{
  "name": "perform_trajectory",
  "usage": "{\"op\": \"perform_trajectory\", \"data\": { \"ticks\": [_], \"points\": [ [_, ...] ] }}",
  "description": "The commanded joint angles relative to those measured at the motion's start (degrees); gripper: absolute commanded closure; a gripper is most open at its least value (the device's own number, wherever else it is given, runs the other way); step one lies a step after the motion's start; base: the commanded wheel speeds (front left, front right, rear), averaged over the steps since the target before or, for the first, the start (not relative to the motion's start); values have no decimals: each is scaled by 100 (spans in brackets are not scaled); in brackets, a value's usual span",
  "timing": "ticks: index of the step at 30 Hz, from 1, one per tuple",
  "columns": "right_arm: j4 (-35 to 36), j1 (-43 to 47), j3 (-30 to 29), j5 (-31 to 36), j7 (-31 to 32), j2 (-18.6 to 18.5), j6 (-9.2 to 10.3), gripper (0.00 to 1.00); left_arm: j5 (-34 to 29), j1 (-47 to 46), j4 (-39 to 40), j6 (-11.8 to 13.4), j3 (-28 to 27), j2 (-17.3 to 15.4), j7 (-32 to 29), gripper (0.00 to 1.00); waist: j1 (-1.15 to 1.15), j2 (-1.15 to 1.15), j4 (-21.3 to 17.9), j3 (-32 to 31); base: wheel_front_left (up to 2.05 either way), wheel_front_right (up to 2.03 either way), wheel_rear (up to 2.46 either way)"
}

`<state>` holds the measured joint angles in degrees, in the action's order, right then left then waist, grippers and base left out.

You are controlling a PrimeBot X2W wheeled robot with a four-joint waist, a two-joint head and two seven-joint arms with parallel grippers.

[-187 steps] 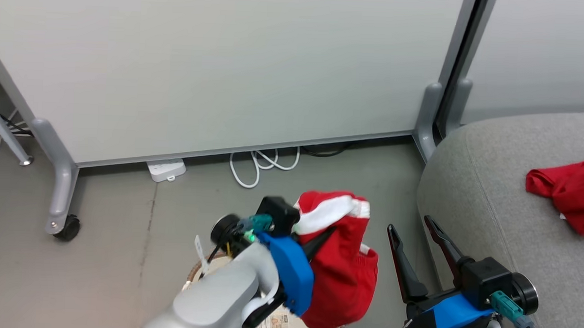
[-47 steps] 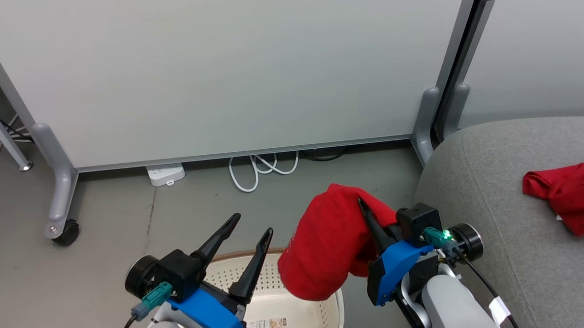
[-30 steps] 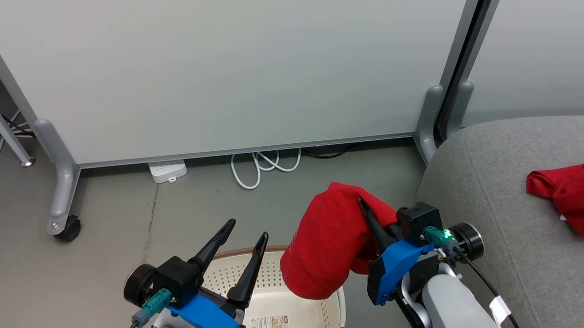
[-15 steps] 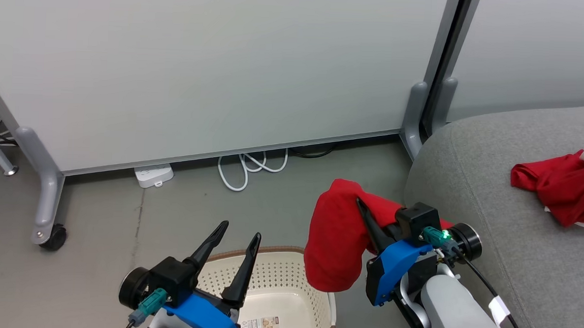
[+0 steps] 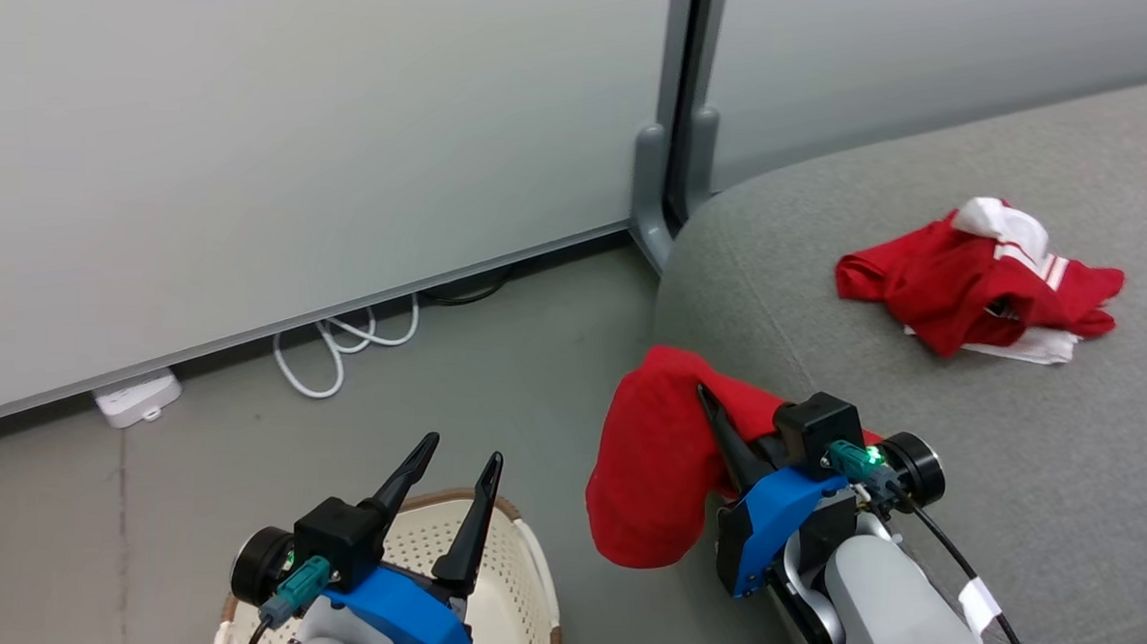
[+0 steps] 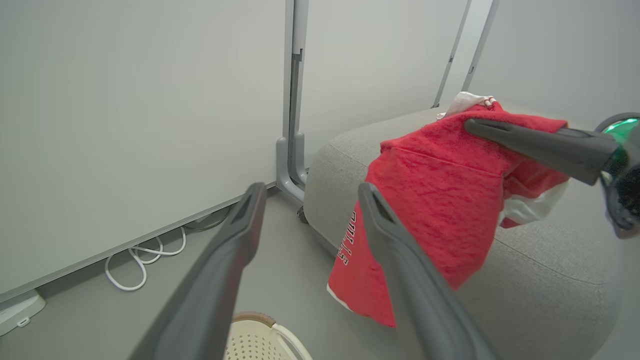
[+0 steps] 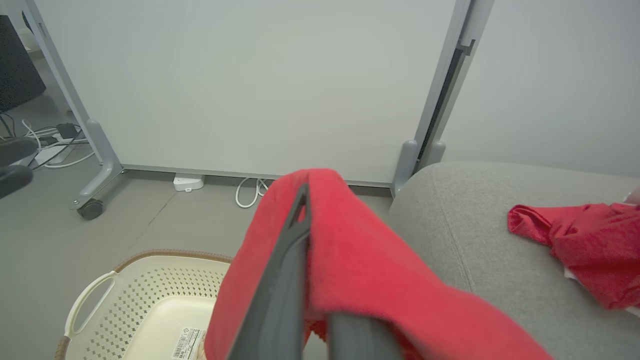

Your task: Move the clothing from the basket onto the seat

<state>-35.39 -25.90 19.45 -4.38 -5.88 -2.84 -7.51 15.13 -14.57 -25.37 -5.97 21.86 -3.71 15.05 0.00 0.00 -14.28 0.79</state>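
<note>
My right gripper [image 5: 710,405] is shut on a red garment [image 5: 654,471] that drapes over its fingers and hangs beside the near edge of the grey seat [image 5: 1013,457]. From the left wrist, the garment [image 6: 440,200] shows lettering and white trim. A second red garment with white stripes [image 5: 962,281] lies crumpled on the seat. My left gripper [image 5: 461,450] stands open and holds nothing, above the cream basket [image 5: 523,581]. In the right wrist view the basket [image 7: 145,300] shows a bare bottom with a label.
White partition panels on grey posts [image 5: 673,152] stand behind the floor and the seat. A looped white cable [image 5: 340,351] and a power strip [image 5: 135,395] lie along the panel's foot. A castered foot [image 7: 90,210] stands at the left.
The garment passed from my left gripper to my right, and the left opened. The head camera has since turned right, bringing more of the seat into view. The right gripper keeps its hold.
</note>
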Motion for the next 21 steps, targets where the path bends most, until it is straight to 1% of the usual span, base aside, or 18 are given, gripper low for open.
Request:
{"op": "perform_trajectory", "data": {
  "ticks": [1,7,12,17,21],
  "points": [
    [13,-71,-28,32,-12,-6,5,100,-20,-85,-7,-10,-48,-12,19,0,0,0,-460,133,0,0,0],
    [12,-82,-107,31,-69,-5,4,100,-73,-174,-50,-47,-41,6,19,0,0,0,-1031,265,0,0,0],
    [10,-41,-116,5,-101,-5,4,100,-119,-184,-64,-73,-25,14,19,0,0,0,-1342,322,0,0,0],
    [-11,8,-125,-2,-124,-5,4,100,-160,-205,-70,-104,-7,18,19,0,0,0,-1453,336,0,0,0],
    [-20,26,-169,-7,-113,-5,4,100,-175,-203,-78,-109,4,24,19,0,0,0,-1433,330,0,0,0]
  ]
}}
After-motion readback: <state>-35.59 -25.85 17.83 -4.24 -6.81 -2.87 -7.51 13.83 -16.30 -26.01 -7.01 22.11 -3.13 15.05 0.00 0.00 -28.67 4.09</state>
